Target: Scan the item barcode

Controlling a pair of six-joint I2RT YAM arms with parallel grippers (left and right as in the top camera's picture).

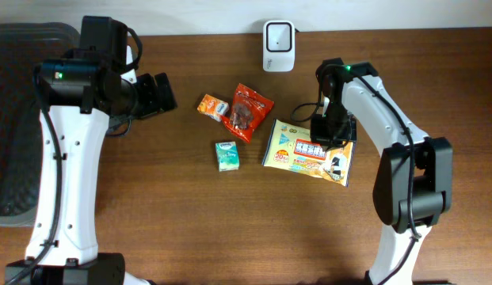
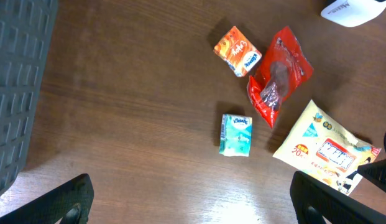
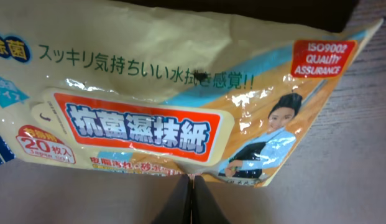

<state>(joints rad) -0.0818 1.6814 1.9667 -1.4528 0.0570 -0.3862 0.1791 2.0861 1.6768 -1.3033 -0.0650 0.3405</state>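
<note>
A yellow wet-wipes pack [image 1: 305, 152] with an orange label lies on the brown table right of centre. My right gripper [image 1: 331, 131] is shut on the pack's edge; in the right wrist view the film of the pack [image 3: 149, 93] puckers where the closed fingertips [image 3: 191, 180] pinch it. No barcode shows on the visible face. The white scanner [image 1: 278, 36] stands at the table's back edge, also visible as the scanner [image 2: 357, 9] in the left wrist view. My left gripper [image 1: 162, 93] hovers open at the left, its jaws [image 2: 193, 205] wide apart over bare wood.
Three other items lie left of the pack: a small orange packet [image 1: 213, 106], a red snack bag [image 1: 249, 111] and a green tissue pack [image 1: 226, 156]. A dark mesh basket [image 1: 12, 119] sits at the far left edge.
</note>
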